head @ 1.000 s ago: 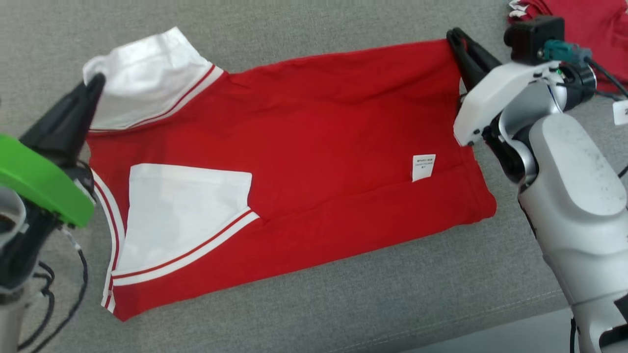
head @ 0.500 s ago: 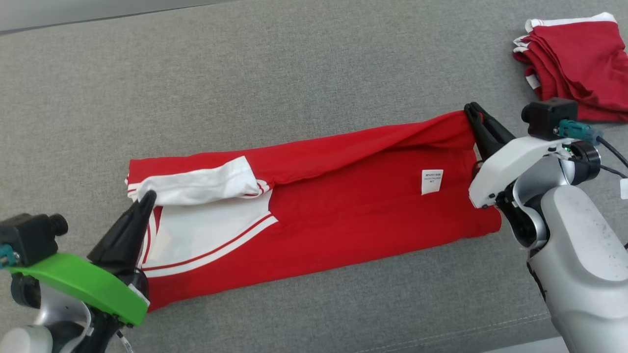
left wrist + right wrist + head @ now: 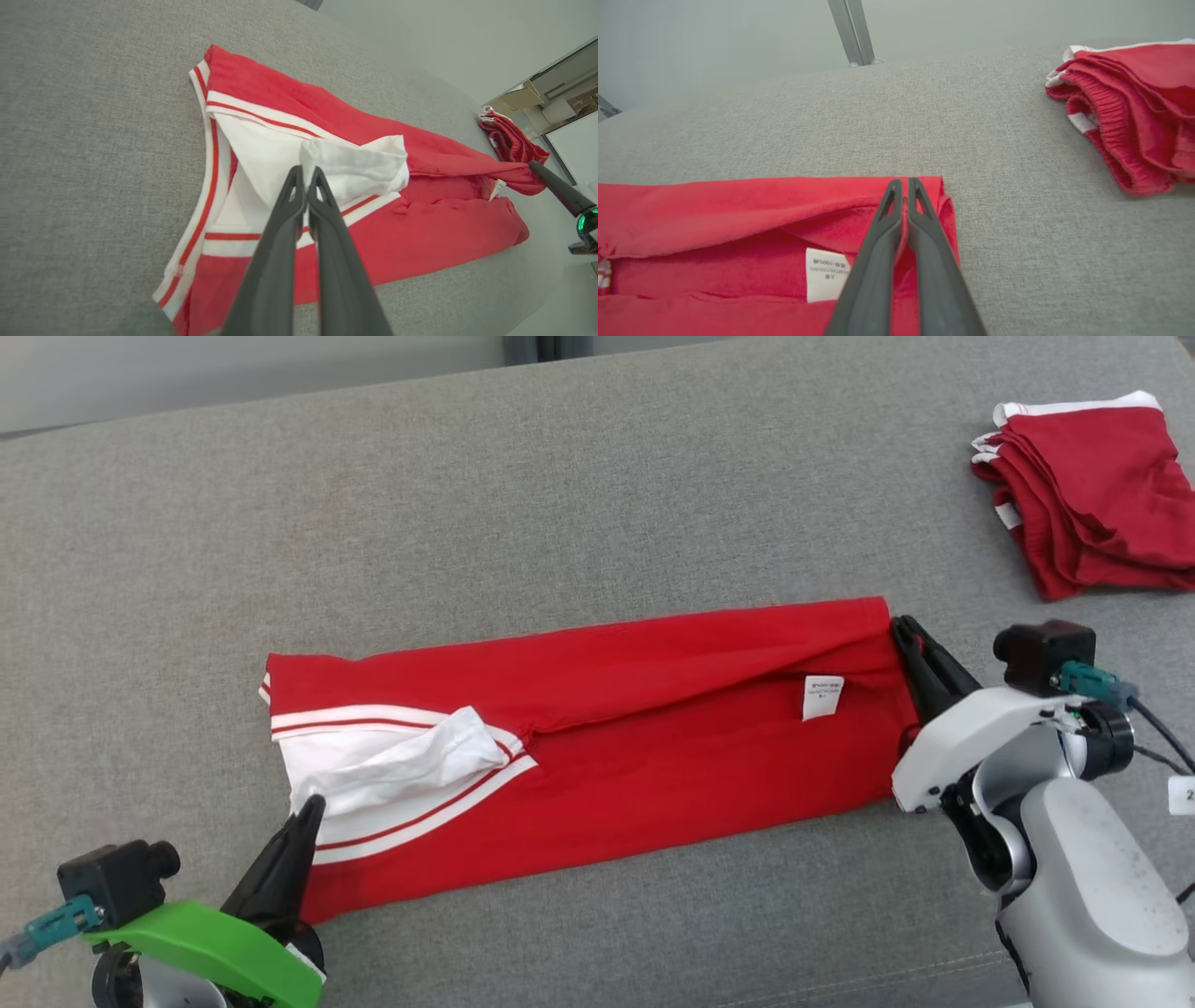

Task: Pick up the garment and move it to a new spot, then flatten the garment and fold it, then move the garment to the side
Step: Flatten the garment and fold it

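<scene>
The garment (image 3: 653,747) is a red shirt with white, red-striped sleeves, lying as a long strip on the grey cushion (image 3: 560,504), its top layer doubled over lengthwise. My left gripper (image 3: 313,803) is shut on the white sleeve fabric at the strip's left end; in the left wrist view the left gripper (image 3: 306,170) pinches a white corner of the garment (image 3: 420,219). My right gripper (image 3: 901,625) is shut on the red hem corner at the right end, and in the right wrist view the right gripper (image 3: 905,182) holds the folded flap of the garment (image 3: 714,205) above a white label (image 3: 826,275).
A pile of folded red garments (image 3: 1092,490) lies at the far right of the cushion, apart from the shirt, and also appears as the pile (image 3: 1134,107). Bare grey cushion stretches behind and to the left of the shirt. The cushion's front edge runs near my arms.
The head camera has shifted. Both grippers have drawn the shirt's far edge toward me, turning the wide flat shirt into a narrow folded strip; the white sleeve now lies bunched on top.
</scene>
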Tool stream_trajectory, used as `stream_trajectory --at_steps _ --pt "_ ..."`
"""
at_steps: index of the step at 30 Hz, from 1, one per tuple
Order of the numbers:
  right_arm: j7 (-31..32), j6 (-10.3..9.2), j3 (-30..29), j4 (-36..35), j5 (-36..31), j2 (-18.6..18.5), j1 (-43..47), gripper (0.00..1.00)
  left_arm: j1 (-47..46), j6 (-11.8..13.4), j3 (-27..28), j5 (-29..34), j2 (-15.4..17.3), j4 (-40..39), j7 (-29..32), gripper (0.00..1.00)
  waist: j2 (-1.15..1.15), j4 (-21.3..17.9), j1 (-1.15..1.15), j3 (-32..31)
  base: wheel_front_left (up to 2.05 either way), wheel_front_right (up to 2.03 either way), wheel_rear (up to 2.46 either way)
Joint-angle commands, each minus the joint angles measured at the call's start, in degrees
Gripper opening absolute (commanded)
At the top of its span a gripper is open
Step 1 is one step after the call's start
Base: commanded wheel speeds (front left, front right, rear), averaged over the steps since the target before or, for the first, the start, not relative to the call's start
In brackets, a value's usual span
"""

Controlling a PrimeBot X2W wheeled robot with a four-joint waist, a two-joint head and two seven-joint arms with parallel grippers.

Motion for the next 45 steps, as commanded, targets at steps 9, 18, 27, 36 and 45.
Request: stream_trajectory --at_steps 9,18,27,36,45 --pt "-5.85 -0.09 -5.10 -1.85 -2.71 2.77 8.15 1.00 3.65 1.90 3.02 3.16 -2.61 0.77 -9.77 1.00 0.00 -0.11 0.00 -3.50 0.00 0.00 0.00" --pt "-5.78 -0.08 -11.26 -3.45 -6.20 5.17 11.39 1.00 2.51 5.22 1.22 10.54 -3.87 1.08 -15.62 1.00 0.00 1.12 0.00 -5.78 0.00 0.00 0.00" --pt "-2.69 -0.08 -10.64 -2.14 -8.72 6.65 8.69 1.00 0.31 7.00 -0.93 14.26 -5.22 3.65 -17.82 1.00 0.00 3.33 0.00 -6.54 0.00 0.00 0.00" --pt "0.51 -0.09 -13.17 7.46 -14.15 5.41 6.45 1.00 -0.96 7.74 -1.60 14.77 -5.67 5.14 -18.25 1.00 0.00 6.37 0.00 -5.64 0.00 0.00 0.00" --pt "3.10 -0.08 -15.17 16.31 -15.88 4.98 3.85 1.00 -1.35 7.89 -1.96 14.67 -5.92 5.73 -18.48 1.00 0.00 7.83 0.00 -5.34 0.00 0.00 0.00"
